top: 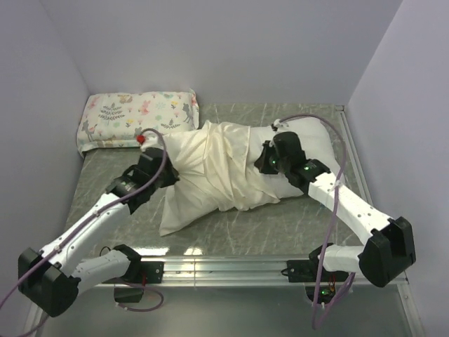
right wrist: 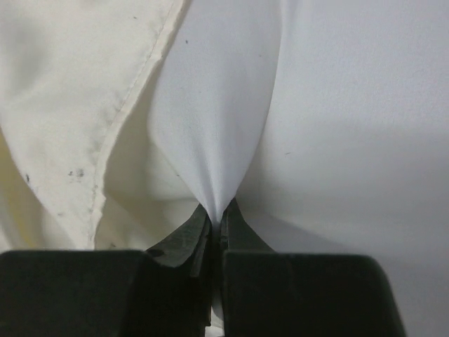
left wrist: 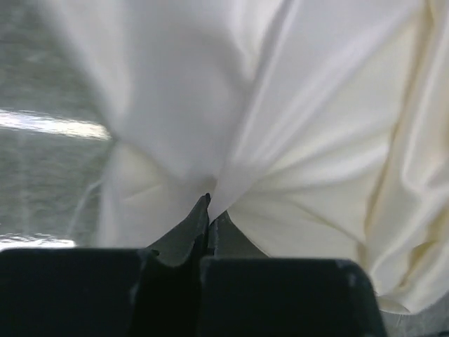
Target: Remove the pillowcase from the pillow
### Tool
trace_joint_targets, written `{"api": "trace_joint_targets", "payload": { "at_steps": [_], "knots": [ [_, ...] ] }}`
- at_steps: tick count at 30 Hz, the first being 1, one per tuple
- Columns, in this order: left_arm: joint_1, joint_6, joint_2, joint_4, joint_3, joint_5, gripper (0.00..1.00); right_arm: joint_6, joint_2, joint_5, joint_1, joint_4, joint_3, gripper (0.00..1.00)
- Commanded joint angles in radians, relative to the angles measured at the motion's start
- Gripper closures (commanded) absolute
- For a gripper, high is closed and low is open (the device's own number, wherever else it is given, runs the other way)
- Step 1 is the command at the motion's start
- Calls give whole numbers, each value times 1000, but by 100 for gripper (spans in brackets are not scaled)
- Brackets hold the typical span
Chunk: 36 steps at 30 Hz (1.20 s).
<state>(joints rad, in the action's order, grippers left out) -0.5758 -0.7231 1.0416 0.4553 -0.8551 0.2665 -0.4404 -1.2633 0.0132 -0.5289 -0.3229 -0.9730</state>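
Axis: your plump white pillow [top: 324, 139] lies near-left to far-right on the surface.
Left jaws: clenched on glossy cream pillowcase [left wrist: 316, 140].
Right jaws: clenched on pillow.

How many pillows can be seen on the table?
2: the printed pillow in the far left corner, and the white pillow in the middle, partly inside the pillowcase.

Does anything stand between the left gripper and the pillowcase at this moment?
Nothing visible does. The left gripper is shut directly on a fold of the pillowcase, and the right gripper pinches the pillow.
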Motion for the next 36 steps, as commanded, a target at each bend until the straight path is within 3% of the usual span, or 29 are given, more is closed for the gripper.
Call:
{"api": "trace_joint_targets", "payload": {
  "at_steps": [1,4,8,12,15,21,25,30,36],
  "knots": [
    [167,74,-84,103,-47,55,99,32,88,93,146,-87,-62,100],
    [290,80,-110,123,-55,73,99,45,122,47,266,-100,-69,100],
    [517,91,-161,82,-10,-88,100,45,153,-40,392,-104,-64,100],
    [770,83,-181,53,14,-226,99,25,179,-48,435,-102,-61,100],
    [870,93,-161,37,-4,-326,99,16,194,-67,464,-102,-58,100],
    [941,106,-95,37,-61,-328,100,-1,246,-73,489,-108,-56,100],
    [1039,96,-74,0,-56,-467,99,-18,274,-143,524,-111,-69,100],
    [1073,73,-55,-1,-91,-461,99,-31,298,-154,524,-131,-121,100],
    [1159,-8,-49,-20,-137,-555,99,-80,289,-220,557,-127,-196,100]
  ]
}}
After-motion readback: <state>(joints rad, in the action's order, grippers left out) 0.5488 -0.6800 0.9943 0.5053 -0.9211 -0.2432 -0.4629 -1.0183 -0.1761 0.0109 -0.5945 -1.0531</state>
